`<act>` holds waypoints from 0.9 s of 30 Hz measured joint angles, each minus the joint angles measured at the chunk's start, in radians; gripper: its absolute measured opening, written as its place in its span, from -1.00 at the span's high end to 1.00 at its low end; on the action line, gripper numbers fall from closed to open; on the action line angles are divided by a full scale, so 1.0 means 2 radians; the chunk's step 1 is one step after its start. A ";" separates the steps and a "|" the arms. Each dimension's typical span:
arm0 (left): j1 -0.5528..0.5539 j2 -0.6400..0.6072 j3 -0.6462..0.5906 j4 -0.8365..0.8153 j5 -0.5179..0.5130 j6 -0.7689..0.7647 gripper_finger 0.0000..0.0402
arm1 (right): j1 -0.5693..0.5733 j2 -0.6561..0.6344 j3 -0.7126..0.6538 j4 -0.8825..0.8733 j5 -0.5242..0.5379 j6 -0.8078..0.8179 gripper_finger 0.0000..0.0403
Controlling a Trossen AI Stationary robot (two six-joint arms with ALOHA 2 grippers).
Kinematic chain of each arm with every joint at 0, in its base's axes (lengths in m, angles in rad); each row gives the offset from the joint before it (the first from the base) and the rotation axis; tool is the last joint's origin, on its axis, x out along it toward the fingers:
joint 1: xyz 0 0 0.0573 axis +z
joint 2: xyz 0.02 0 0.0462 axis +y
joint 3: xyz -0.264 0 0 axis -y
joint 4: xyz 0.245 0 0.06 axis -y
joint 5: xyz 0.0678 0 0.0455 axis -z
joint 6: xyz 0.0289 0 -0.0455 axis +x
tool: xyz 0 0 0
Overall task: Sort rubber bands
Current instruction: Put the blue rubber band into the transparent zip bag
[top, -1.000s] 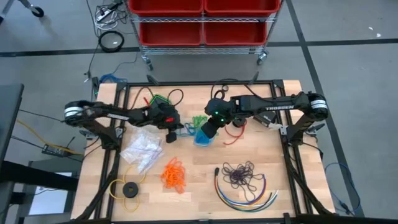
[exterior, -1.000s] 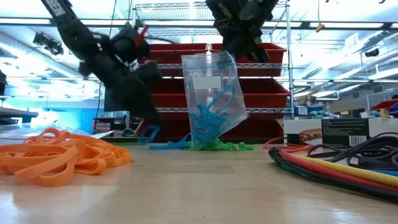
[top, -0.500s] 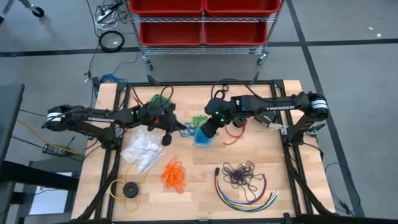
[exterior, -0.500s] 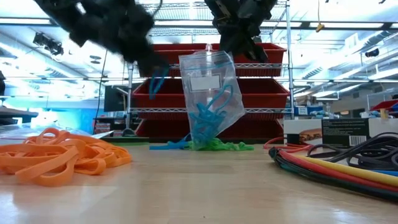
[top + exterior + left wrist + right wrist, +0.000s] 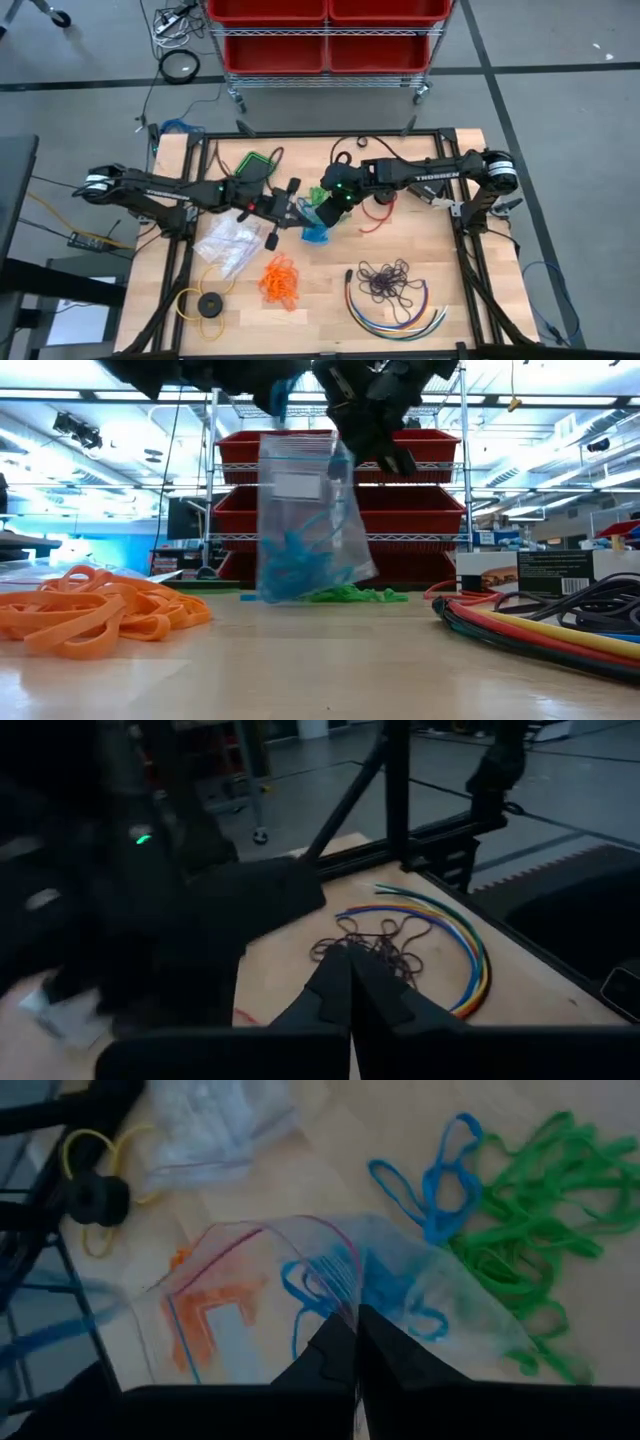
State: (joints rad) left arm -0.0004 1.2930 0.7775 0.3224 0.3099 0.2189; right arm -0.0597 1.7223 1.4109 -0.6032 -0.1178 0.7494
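Centrally, the right gripper (image 5: pixel 322 203) is closed on the rim of a clear plastic zip bag (image 5: pixel 300 520), which hangs below its fingers with its lower edge on the pale wooden table (image 5: pixel 330 290). Inside the bag sits a bunch of blue rubber bands (image 5: pixel 295 570); the right wrist view shows these blue loops (image 5: pixel 325 1285) through the plastic just beyond the closed fingertips. Just past the bag, on the far side of this gripper, a loose heap of green rubber bands (image 5: pixel 530 1240) lies on the table with a few stray blue loops (image 5: pixel 435 1175) touching it. The left gripper (image 5: pixel 290 205) is also closed, raised beside the bag's mouth and close to the right gripper; a blue band (image 5: pixel 277 395) shows at its fingers in the low view, though the grip itself cannot be made out. On the near side of both grippers lies a pile of orange rubber bands (image 5: pixel 280 280). Near the left gripper rests a crumpled empty clear bag (image 5: pixel 230 240). Nearer the table's front, below the right gripper, a tangle of dark purple rubber bands (image 5: pixel 388 280) lies inside a curve of multicoloured cables (image 5: pixel 410 318).
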 joint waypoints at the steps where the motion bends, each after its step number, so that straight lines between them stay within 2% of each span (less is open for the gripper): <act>1: -0.002 0.008 0.001 0.007 0.002 0.005 1.00 | 0.000 0.001 0.000 -0.006 -0.001 0.000 1.00; 9: -0.006 0.063 0.001 0.032 0.006 0.021 0.99 | 0.000 0.004 0.000 0.003 -0.005 -0.005 1.00; 13: -0.006 0.074 0.000 0.026 0.001 0.021 0.91 | 0.000 0.004 0.000 0.006 -0.005 -0.005 1.00; 24: -0.005 0.067 0.000 0.016 -0.014 -0.009 0.15 | 0.000 0.004 0.000 0.003 -0.007 -0.008 1.00; 27: -0.003 0.060 0.000 -0.008 -0.014 -0.010 0.00 | 0.000 0.004 0.000 0.003 -0.007 -0.008 1.00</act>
State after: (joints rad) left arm -0.0060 1.4139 0.7784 0.3061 0.2810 0.1982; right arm -0.0600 1.7302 1.4109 -0.5977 -0.1320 0.7326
